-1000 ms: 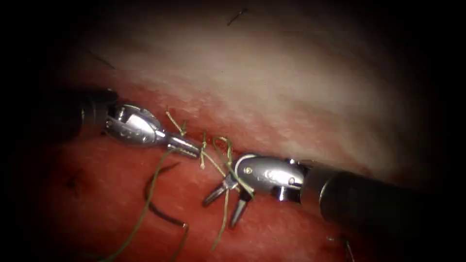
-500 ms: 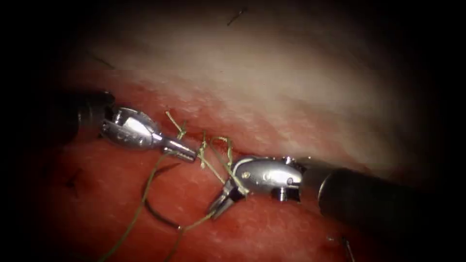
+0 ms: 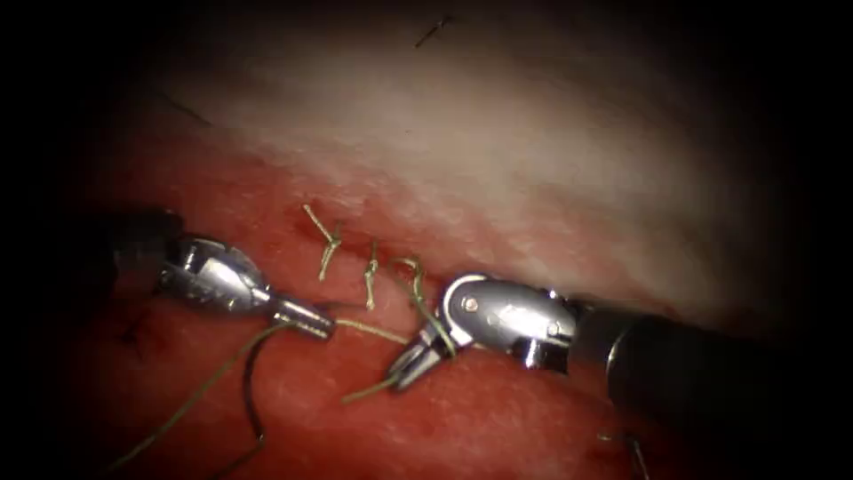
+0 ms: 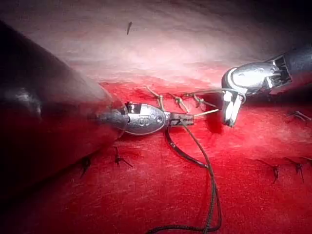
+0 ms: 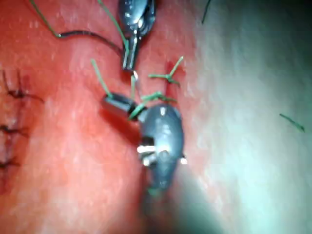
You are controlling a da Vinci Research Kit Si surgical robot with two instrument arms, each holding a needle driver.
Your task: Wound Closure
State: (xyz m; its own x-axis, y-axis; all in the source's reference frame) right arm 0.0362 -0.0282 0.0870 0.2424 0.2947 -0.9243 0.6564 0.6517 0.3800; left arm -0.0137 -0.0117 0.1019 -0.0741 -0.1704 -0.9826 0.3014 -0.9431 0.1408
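Thread [image 3: 191, 397] is pinched in both your claws: left claw [image 3: 313, 322] left of centre frame, right claw [image 3: 410, 360] gripping the short tail; needle [image 3: 250, 391] is carried at the left claw, lower left.

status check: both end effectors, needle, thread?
Left end effector shut on thread. Right end effector shut on thread's short end. Needle carried at the left end effector's jaws, left of the knots.
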